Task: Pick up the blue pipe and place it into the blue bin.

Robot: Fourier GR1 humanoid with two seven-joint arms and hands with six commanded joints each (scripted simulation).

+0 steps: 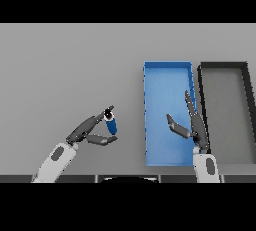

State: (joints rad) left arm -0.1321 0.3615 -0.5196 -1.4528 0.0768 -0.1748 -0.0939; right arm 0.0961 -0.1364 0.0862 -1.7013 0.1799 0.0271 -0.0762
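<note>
A short blue pipe [111, 123] with a dark open end stands tilted on the grey table, left of the blue bin [168, 76]. My left hand [87, 130] lies against it from the left, fingers stretched along its top end and thumb below, not curled round it. The bin is a long blue tray running away from me. My right hand [196, 124] hovers over the bin's right wall, fingers straight and pointing away, thumb spread to the left, holding nothing.
A dark grey bin [223, 66] of the same shape stands directly right of the blue one, its left wall not quite touching it. Bare grey table stretches to the left and behind.
</note>
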